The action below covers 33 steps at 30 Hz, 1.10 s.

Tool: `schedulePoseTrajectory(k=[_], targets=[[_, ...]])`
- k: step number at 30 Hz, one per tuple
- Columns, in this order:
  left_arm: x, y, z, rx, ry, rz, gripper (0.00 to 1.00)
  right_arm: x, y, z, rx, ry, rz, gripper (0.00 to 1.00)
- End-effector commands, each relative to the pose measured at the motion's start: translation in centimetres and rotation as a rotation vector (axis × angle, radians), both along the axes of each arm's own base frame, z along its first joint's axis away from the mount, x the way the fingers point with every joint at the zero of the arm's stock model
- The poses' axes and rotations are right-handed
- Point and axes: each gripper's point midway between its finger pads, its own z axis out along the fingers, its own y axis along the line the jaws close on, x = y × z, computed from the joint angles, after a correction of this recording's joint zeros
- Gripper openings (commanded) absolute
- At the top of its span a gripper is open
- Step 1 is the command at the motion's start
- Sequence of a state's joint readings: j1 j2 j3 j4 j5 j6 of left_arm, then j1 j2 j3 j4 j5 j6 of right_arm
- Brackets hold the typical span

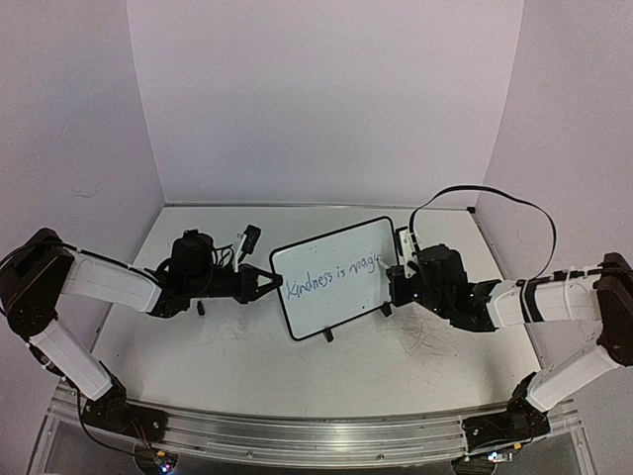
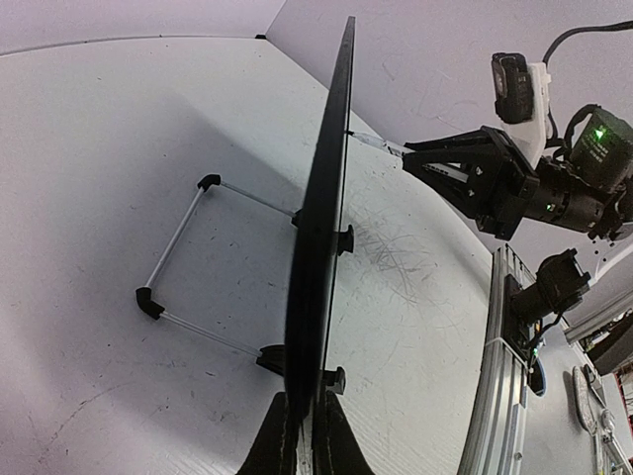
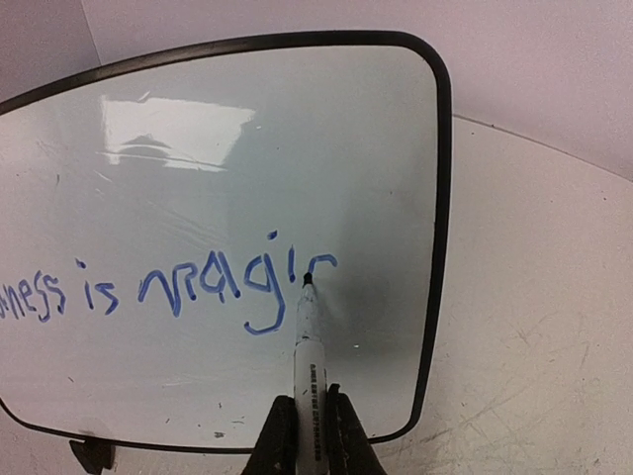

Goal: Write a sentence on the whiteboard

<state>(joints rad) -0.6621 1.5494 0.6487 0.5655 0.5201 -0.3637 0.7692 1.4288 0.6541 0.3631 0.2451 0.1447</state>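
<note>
The whiteboard (image 1: 331, 277) stands tilted on its small black feet in the middle of the table. My left gripper (image 1: 269, 281) is shut on its left edge; in the left wrist view the whiteboard (image 2: 321, 228) shows edge-on, rising from between my left gripper's (image 2: 304, 435) fingers. The sentence (image 1: 331, 270) in blue reads "Kindness is magic", its last letter half drawn. My right gripper (image 3: 310, 435) is shut on a white marker (image 3: 308, 356). The marker's dark tip touches the whiteboard (image 3: 326, 139) at the curved last stroke of the sentence (image 3: 198, 287).
A thin wire stand (image 2: 183, 252) with black corner pieces props the board from behind. A small dark object (image 1: 246, 238) lies on the table in front of the left arm. Grey scuff marks (image 1: 425, 336) cover the tabletop. An aluminium rail (image 1: 316, 430) runs along the near edge.
</note>
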Motion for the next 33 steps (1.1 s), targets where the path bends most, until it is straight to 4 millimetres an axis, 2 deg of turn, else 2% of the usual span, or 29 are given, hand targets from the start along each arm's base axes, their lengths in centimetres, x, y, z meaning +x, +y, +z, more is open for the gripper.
schedulePoseTrajectory(k=[1,9,19,23,26,31,33], targets=[[0.0,0.2,-0.3,0.041,-0.012,-0.001,0.00,-0.3,-0.3,-1.2,-0.013,0.026,-0.014,0.00],[0.1,0.2,-0.1,0.037,-0.014,0.000,0.00,0.3,-1.0,-0.8,-0.018,0.007,-0.068,0.00],[0.0,0.3,0.2,0.034,-0.015,0.002,0.00,1.1,-0.6,0.0,0.000,-0.023,-0.087,0.00],[0.0,0.3,0.0,0.037,-0.011,0.003,0.00,0.5,-0.6,0.7,0.020,-0.032,-0.059,0.00],[0.1,0.3,0.0,0.038,-0.013,0.003,0.00,-0.5,-1.5,1.5,0.037,-0.035,-0.062,0.00],[0.2,0.2,-0.3,0.044,-0.010,0.000,0.00,-0.6,-1.6,0.4,0.036,0.004,-0.045,0.00],[0.2,0.0,-0.4,0.043,-0.006,-0.006,0.00,-0.4,-1.4,0.7,0.045,-0.006,-0.047,0.00]])
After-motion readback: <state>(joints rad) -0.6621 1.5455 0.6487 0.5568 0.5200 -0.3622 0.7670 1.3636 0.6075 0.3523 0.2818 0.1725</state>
